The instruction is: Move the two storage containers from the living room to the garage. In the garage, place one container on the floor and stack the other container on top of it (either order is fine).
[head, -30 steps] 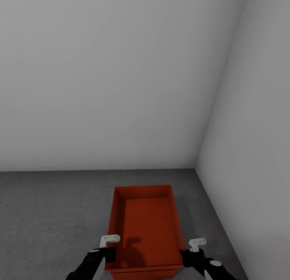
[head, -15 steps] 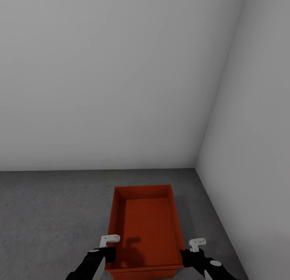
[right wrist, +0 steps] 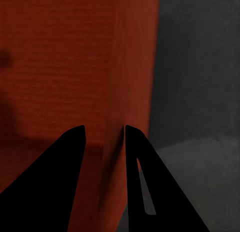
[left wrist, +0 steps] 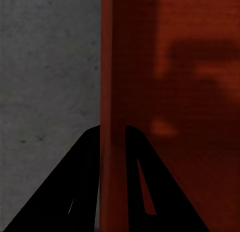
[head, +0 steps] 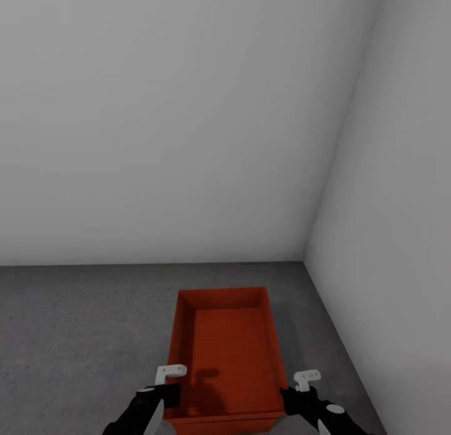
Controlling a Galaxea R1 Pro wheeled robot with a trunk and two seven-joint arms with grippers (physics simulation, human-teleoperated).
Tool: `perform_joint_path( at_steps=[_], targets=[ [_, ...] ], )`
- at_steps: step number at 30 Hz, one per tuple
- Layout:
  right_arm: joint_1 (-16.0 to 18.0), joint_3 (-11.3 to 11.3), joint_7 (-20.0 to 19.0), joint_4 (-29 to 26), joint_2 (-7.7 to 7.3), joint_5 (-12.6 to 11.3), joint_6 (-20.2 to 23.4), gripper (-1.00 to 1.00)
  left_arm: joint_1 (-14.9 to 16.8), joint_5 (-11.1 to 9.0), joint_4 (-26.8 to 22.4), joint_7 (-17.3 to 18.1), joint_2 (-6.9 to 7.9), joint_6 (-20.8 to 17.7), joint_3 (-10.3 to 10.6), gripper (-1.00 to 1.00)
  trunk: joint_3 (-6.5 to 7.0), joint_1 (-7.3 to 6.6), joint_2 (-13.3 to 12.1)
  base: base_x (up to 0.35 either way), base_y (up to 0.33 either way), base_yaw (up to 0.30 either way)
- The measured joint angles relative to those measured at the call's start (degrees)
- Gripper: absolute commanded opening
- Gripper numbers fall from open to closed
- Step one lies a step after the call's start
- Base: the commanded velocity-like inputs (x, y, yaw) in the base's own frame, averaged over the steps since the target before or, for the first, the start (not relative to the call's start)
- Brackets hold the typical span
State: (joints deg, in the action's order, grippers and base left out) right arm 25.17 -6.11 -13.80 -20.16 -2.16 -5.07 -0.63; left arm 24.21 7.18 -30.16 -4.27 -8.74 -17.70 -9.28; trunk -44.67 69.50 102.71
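Room: pale grey walls meeting in a corner (head: 313, 260).
Floor: dark grey speckled concrete floor (head: 81, 322).
Box: lidless orange-red rectangular storage container (head: 228, 353), near the floor's corner.
Left gripper (head: 164, 391): clamped on the container's left wall.
Right gripper (head: 294, 394): clamped on its right wall.

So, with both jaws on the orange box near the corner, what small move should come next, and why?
Probably lower it gently. The left gripper and right gripper each straddle a side wall of the storage container, over the grey floor. Whether it already rests there cannot be told, so release only after contact.

Bare garage corner, plain pale grey walls (head: 188, 122), rough speckled dark grey concrete floor (head: 81, 322)
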Motion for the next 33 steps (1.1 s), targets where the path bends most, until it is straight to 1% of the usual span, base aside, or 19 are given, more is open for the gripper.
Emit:
perform_joint_path(
  at_steps=[3, 22, 25, 33],
  targets=[
    [0.0, 0.0, 0.0, 0.0, -0.02, 0.0, 0.0, -1.0, 0.0, -0.1, 0.1, 0.0, 0.0, 0.1, 0.0, -1.0, -0.53, 0.65, 1.2, 0.0, 0.0, 0.0],
    [0.0, -0.1, 0.1, 0.0, 0.05, -0.1, 0.0, -1.0, 0.0, -0.1, 0.0, 0.0, 0.08, 0.0, 0.1, -1.0, -0.54, 0.66, 1.2, 0.0, 0.0, 0.0],
    [0.0, -0.1, 0.1, 0.0, 0.04, 0.0, 0.0, -1.0, 0.0, -0.2, 0.2, 0.0, 0.09, 0.1, 0.1, -1.0, -1.07, 1.31, 2.4, 0.0, 0.0, 0.0],
    [0.0, -0.1, 0.1, 0.0, 0.05, -0.1, 0.0, -1.0, 0.0, -0.1, 0.0, 0.0, 0.08, 0.0, 0.1, -1.0, -1.08, 1.32, 2.4, 0.0, 0.0, 0.0]
  ],
)
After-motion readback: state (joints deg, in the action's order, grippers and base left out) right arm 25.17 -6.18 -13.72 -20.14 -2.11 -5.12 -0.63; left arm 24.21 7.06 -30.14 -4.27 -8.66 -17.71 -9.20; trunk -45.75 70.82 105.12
